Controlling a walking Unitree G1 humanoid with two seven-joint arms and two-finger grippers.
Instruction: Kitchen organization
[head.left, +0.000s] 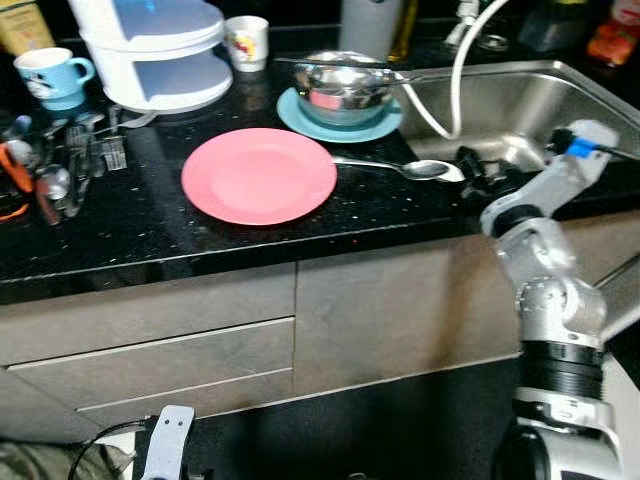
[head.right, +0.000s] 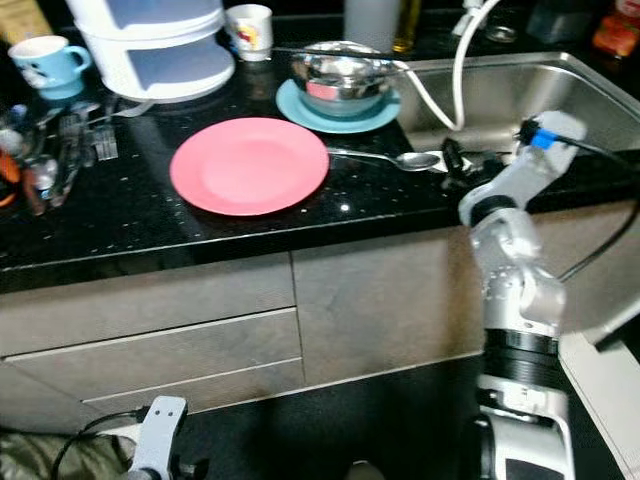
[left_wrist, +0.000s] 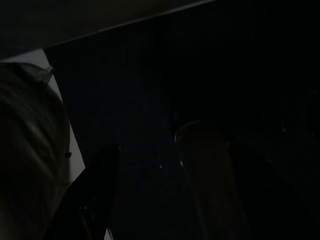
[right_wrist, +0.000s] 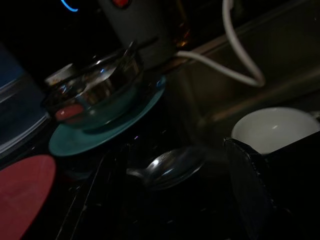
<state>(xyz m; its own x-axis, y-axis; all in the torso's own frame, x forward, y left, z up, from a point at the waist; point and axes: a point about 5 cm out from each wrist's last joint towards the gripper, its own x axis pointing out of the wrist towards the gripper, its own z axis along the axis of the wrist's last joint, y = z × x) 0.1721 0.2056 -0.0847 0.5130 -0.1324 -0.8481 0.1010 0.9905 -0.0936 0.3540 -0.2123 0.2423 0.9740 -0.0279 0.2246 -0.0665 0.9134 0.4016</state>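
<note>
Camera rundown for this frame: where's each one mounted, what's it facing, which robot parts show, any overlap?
Left eye view: head, looking down at the black counter with pink plate, sink; right arm and right gripper, left gripper low.
Right eye view: same scene, slightly offset.
Left wrist view: on the hanging left arm, very dark; black fingers faintly seen.
Right wrist view: faces spoon, steel bowl on teal plate.
Shared: spoon, bowl, pink plate.

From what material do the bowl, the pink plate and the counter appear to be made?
Bowl: likely polished steel; it mirrors its surroundings. Pink plate: matte, evenly coloured, perhaps plastic or melamine; ceramic is possible. Counter: glossy black speckled stone, probably granite. The right gripper hovers near the spoon.
</note>
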